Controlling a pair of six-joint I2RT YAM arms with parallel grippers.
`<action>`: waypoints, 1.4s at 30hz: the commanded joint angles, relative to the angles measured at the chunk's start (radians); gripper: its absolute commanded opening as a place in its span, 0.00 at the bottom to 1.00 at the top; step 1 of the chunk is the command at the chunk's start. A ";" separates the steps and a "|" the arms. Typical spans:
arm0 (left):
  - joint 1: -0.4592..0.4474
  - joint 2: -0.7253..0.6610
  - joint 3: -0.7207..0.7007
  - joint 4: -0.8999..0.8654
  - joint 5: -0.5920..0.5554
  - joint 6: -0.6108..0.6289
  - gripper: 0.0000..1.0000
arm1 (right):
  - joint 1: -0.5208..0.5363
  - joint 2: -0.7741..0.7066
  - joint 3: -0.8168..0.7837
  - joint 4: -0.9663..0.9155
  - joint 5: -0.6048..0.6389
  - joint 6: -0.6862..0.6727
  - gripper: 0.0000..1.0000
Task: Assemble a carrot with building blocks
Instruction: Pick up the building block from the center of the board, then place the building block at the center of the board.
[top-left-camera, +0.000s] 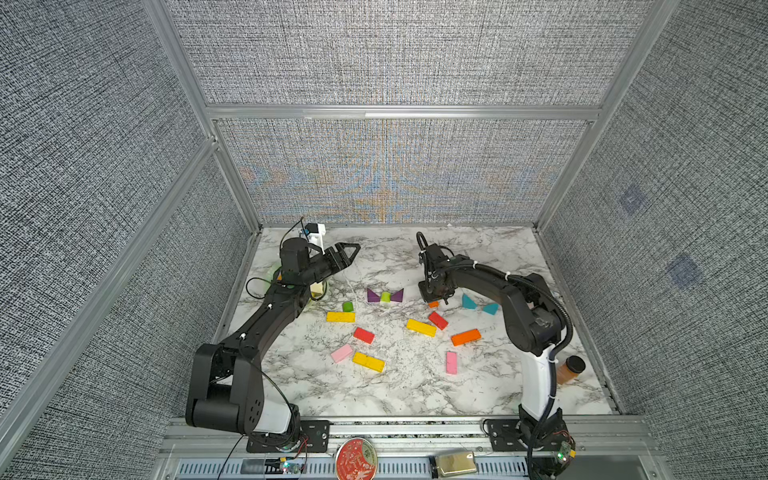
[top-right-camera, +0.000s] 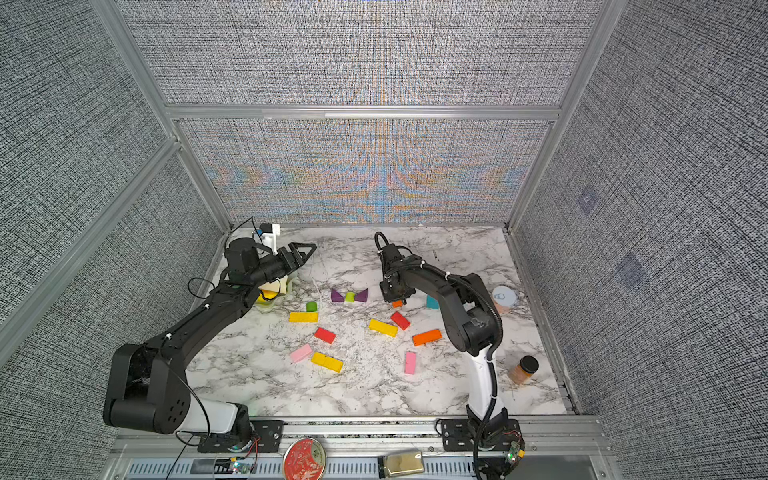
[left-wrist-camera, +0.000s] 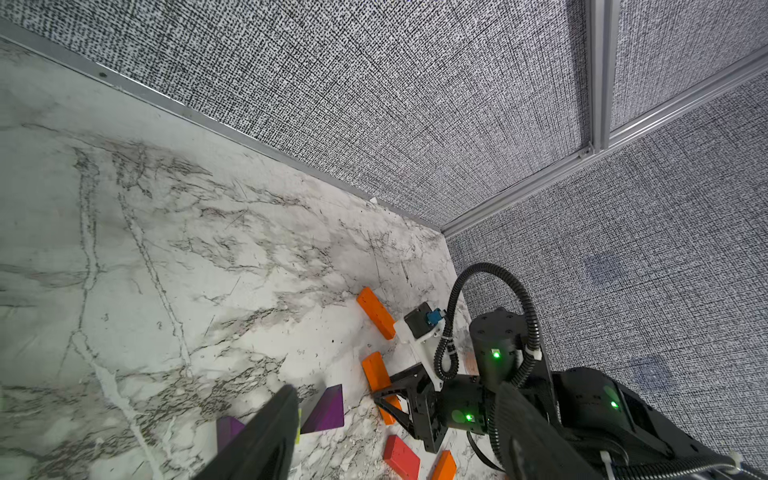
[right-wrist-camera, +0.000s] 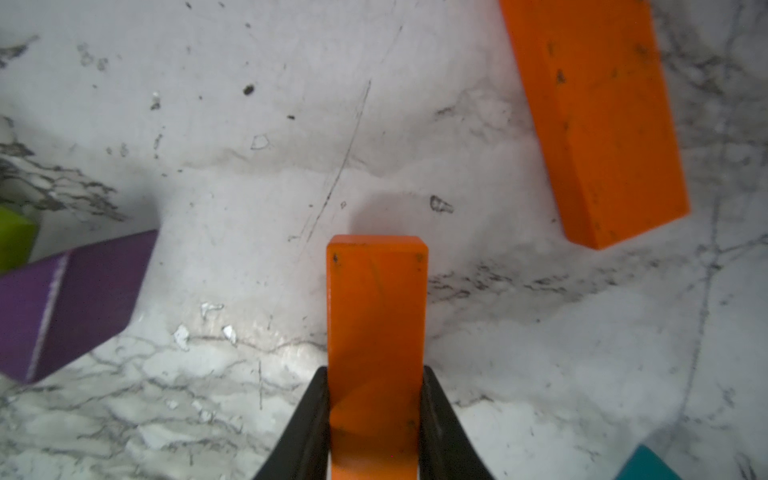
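Observation:
My right gripper (right-wrist-camera: 375, 370) is shut on one end of an orange bar (right-wrist-camera: 376, 299), low at the table; in both top views only a bit of that bar (top-left-camera: 433, 304) (top-right-camera: 397, 304) shows under the gripper (top-left-camera: 434, 297). A second orange bar (right-wrist-camera: 594, 116) lies just beyond it. Two purple triangles (top-left-camera: 372, 296) (top-left-camera: 397, 295) flank a lime stub (top-left-camera: 385, 297) to its left. A third orange bar (top-left-camera: 466, 337), yellow bars (top-left-camera: 421, 327), red bars (top-left-camera: 438, 320), pink bars (top-left-camera: 451, 362) and teal triangles (top-left-camera: 469, 302) lie scattered. My left gripper (top-left-camera: 351, 257) (left-wrist-camera: 397, 390) hangs open and empty at the back left.
An amber jar with a black lid (top-left-camera: 570, 369) stands at the right edge. A bread slice on a pale green plate (top-left-camera: 318, 289) sits under my left arm. A white-lidded cup (top-right-camera: 504, 298) stands behind my right arm. Grey walls close three sides.

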 joint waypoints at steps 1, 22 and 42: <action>0.002 -0.012 0.009 0.001 -0.007 0.023 0.76 | 0.011 -0.053 -0.022 0.027 0.031 0.001 0.25; 0.004 -0.093 0.008 -0.024 -0.060 0.062 0.76 | 0.395 -0.106 -0.084 0.062 0.059 -0.186 0.24; 0.003 -0.095 0.003 -0.012 -0.050 0.051 0.76 | 0.409 0.050 0.051 0.023 0.110 -0.222 0.49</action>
